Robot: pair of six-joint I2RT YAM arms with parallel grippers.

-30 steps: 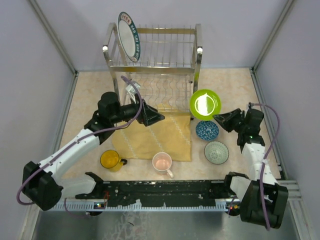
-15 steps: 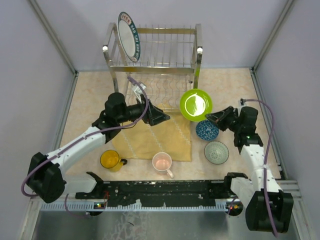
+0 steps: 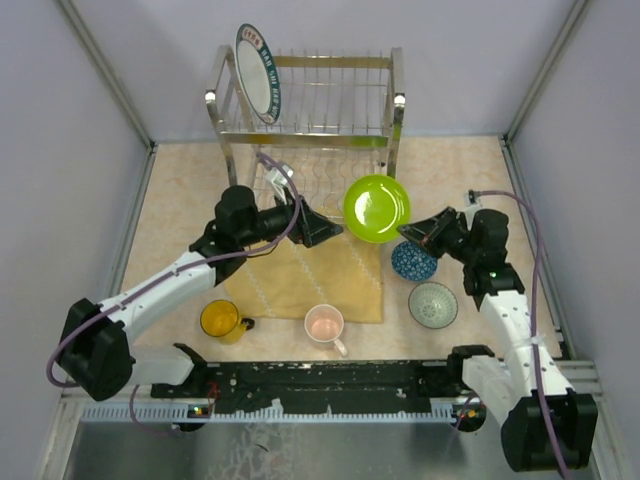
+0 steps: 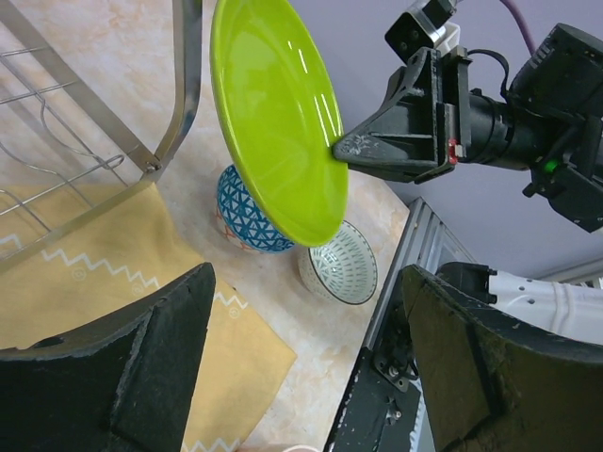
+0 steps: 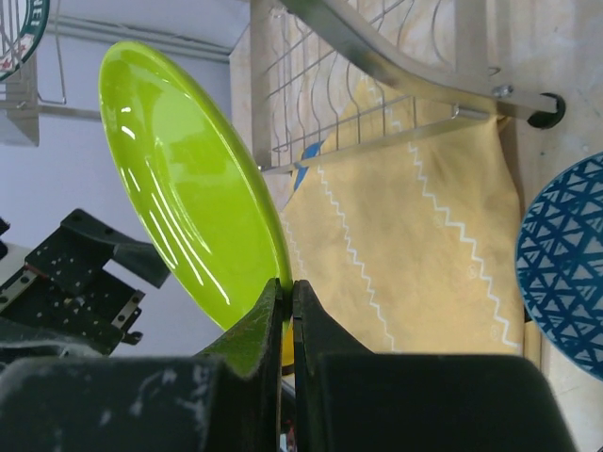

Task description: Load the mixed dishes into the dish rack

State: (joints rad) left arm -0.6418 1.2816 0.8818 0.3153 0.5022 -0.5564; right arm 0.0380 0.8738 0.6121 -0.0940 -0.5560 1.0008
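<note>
The right gripper (image 3: 405, 231) pinches the rim of the lime-green plate (image 3: 376, 208) and holds it in the air, just in front of the dish rack (image 3: 310, 140). The left gripper (image 3: 322, 232) is spread wide, right beside the plate. I think this is a hand-off, so next the left one needs to close on the rim. A second ago the plate was further right, and both arms have come closer together.

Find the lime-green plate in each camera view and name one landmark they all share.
Top external: lime-green plate centre-right, in front of the rack, rim pinched by the right gripper.
Left wrist: lime-green plate at top centre, tilted.
Right wrist: lime-green plate left of centre, tilted.
Shared landmark: blue patterned bowl, in all three.
</note>
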